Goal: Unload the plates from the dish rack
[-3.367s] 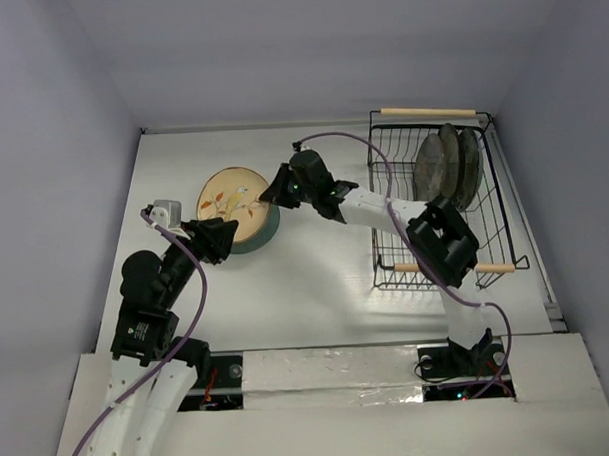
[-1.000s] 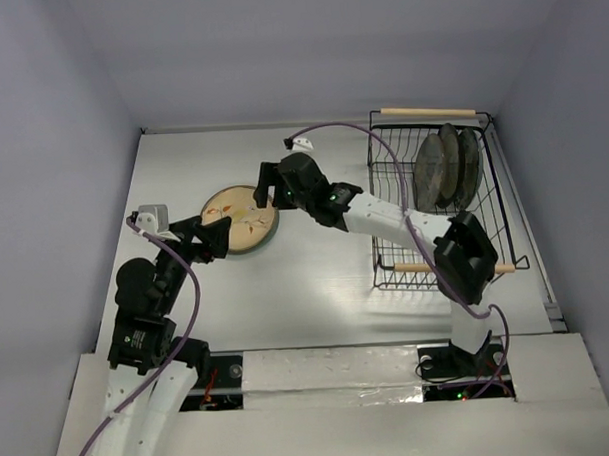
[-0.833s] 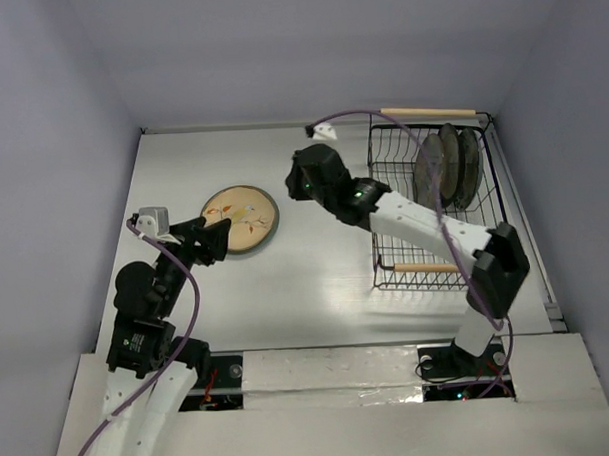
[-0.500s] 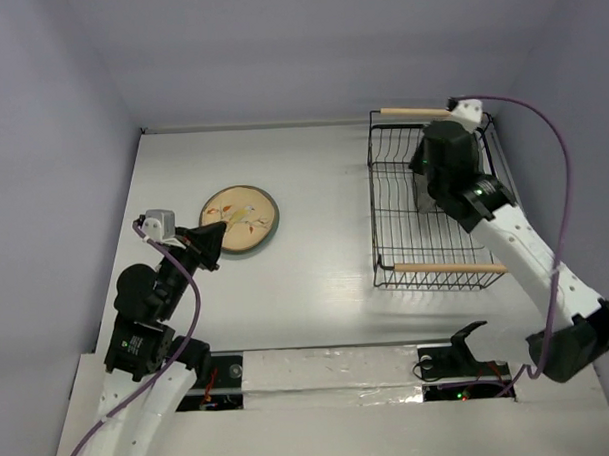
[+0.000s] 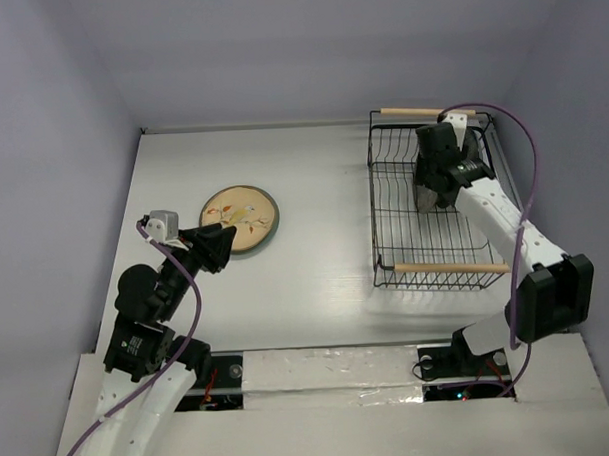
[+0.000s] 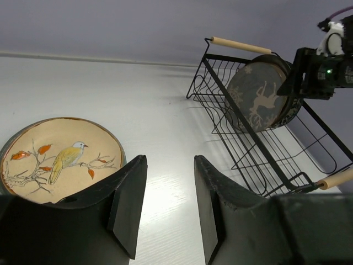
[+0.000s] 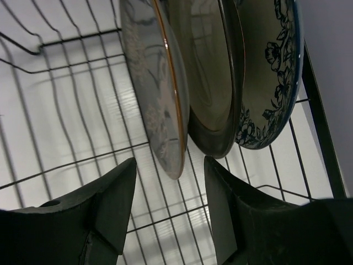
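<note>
Inside the black wire dish rack (image 5: 375,211) three plates stand on edge: a grey one with an orange rim (image 7: 154,94), a dark-rimmed one with a cream centre (image 7: 212,72) and a white one with blue flowers (image 7: 270,83). My right gripper (image 5: 431,202) hangs open in the rack (image 7: 83,163). The grey plate's lower edge lies just ahead of its gap (image 7: 170,160), untouched. On the table to the left, a tan plate (image 5: 238,217) painted with a bird on a branch lies flat on a teal plate (image 5: 272,227). My left gripper (image 5: 226,235) is open and empty at the tan plate's (image 6: 60,165) near edge.
The rack (image 6: 220,116) has a wooden handle at its near end (image 5: 441,269) and one at its far end (image 5: 413,112). Its wire walls close in around the right gripper. Grey walls border the white table on the left, back and right.
The tan plate, earlier held tilted by both grippers, now lies flat on the teal one. The right arm swung from it into the rack. The left gripper let go and drew back slightly.
</note>
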Robot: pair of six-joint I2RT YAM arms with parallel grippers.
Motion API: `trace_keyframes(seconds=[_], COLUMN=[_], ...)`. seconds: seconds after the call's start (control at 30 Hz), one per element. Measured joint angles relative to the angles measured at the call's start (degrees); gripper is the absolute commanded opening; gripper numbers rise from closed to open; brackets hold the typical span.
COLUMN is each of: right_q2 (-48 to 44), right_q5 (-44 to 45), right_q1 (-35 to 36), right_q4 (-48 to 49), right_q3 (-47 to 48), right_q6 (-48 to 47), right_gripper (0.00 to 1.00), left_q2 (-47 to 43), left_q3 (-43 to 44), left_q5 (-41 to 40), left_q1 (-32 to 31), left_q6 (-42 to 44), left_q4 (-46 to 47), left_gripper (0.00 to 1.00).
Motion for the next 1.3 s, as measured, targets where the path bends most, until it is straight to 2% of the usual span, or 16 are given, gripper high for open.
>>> trace_keyframes(seconds=[0.4, 0.6, 0.7, 0.73, 0.97, 1.3], right_q2=[11.41, 14.88, 15.56, 15.74, 15.54, 10.69], right_q5=[3.87, 6.01, 6.75, 7.02, 6.23, 5.4], right_q1=[-2.58, -2.89, -3.02, -3.1, -3.06, -3.13], right_q4=[-1.05, -1.09, -1.09, -1.09, -1.03, -4.63], right_q3=[6.95, 7.54, 7.65, 7.8, 9.22, 9.49], right_q6=[-3.08, -4.42, -5.01, -5.22, -6.8, -8.83], right_gripper=[0.47, 0.43, 0.35, 0.28, 0.0, 0.0], left_q2=[0.0, 0.0, 0.0, 0.0, 0.0, 0.02], left_q3=[0.0, 0.0, 0.0, 0.0, 0.0, 0.07], left_q5=[0.04, 0.04, 0.07, 0.07, 0.07, 0.07], left_q1=[0.0, 0.0, 0.0, 0.0, 0.0, 0.0], left_q6=[0.02, 0.04, 0.07, 0.07, 0.09, 0.11], left_q4=[-0.02, -0.04, -0.02, -0.04, -0.04, -0.02], left_gripper=[0.38, 0.38, 0.38, 0.38, 0.39, 0.39])
